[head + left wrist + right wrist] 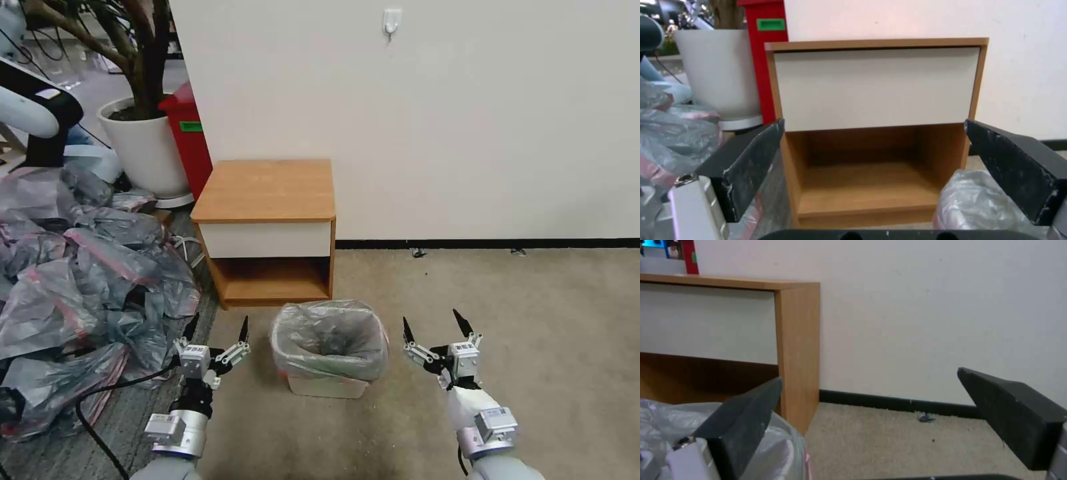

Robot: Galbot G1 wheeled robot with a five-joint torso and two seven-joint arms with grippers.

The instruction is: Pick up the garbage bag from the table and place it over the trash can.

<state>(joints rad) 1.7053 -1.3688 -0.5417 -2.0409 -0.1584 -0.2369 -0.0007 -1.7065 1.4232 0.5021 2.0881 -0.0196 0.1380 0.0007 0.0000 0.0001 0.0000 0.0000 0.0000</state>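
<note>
The garbage bag (330, 337), thin crinkled grey plastic, is spread over the mouth of the cream trash can (327, 385) and hangs down around its rim. The can stands on the carpet just in front of the wooden table (267, 190). My left gripper (219, 327) hovers open to the left of the can with nothing between its fingers. My right gripper (432, 323) hovers open to the right of it, also holding nothing. The left wrist view faces the table (876, 86), with the bag (973, 203) beside one finger. The right wrist view catches the bag (773, 446) and the table's side (798, 340).
A big heap of grey-pink bags (80, 287) covers the floor on the left, with a black cable (100, 400) passing in front of it. Behind it stand a white plant pot (147, 150) and a red bin (190, 133). Beige carpet (533, 333) stretches to the right, up to the white wall.
</note>
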